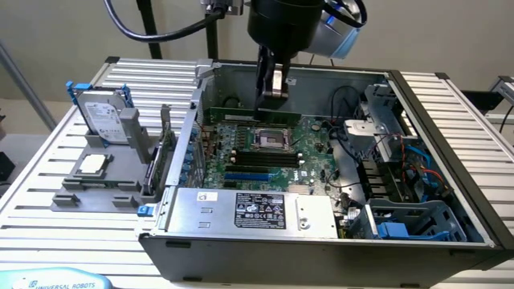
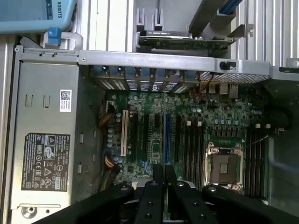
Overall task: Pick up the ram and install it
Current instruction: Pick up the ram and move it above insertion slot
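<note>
Spanning the whole exterior view, a slatted metal table [image 1: 48, 205], bearing an open computer case [image 1: 449, 138] that fills the middle and right of the frame. Inside the case, along its near edge at lower middle, a silver power supply [image 1: 249, 211] with a black label. Behind it, at centre frame, the green motherboard [image 1: 321, 150].

On the table at the exterior view's left, a grey holder [image 1: 84, 198], carrying an upright hard drive [image 1: 105, 114] at upper left and an upright expansion card [image 1: 165, 150] just beside the case wall.

Hanging from the top middle of the frame, the black gripper [image 1: 269, 105], clamped on the ram [image 1: 233, 114]. Held level and on edge, stretching to both sides of the fingertips, over the far part of the motherboard and just above the processor socket [image 1: 271, 139] in the frame. Cannot tell whether its lower edge touches the board. Seen from the wrist, a thin green edge pinched between the two dark fingers [image 2: 155, 186].

In front of the socket, toward lower middle, a row of black memory slots [image 1: 261, 158], and just below those a short blue slot [image 1: 253, 176]. On the holder at middle left, lying flat, a small square silver processor chip [image 1: 94, 162].
</note>
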`<state>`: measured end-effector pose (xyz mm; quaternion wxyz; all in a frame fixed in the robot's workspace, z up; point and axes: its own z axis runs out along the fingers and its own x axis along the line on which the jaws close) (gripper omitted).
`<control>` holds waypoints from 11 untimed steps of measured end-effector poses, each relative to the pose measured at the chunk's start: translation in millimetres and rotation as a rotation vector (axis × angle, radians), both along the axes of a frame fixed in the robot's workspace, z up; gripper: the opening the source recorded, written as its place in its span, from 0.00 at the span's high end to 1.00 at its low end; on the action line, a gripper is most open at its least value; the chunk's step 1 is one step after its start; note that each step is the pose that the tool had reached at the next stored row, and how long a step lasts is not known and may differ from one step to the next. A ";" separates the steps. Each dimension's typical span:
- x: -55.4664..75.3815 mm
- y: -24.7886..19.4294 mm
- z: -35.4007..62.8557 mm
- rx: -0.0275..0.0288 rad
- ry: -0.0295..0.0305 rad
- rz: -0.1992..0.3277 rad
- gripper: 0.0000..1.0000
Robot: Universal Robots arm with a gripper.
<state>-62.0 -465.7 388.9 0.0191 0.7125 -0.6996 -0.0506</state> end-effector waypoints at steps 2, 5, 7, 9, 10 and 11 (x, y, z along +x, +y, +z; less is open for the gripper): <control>3.7 7.6 -3.7 0.0001 0.0000 0.000 0.87; 9.0 19.0 -9.0 0.0001 0.0000 0.000 0.87; 12.2 27.1 -12.5 0.0001 -0.0001 0.000 0.87; 15.2 35.1 -15.8 0.0001 0.0000 0.000 0.87; 16.6 39.0 -17.5 0.0000 0.0000 0.000 0.87; 18.1 43.1 -19.2 0.0000 0.0000 0.000 0.87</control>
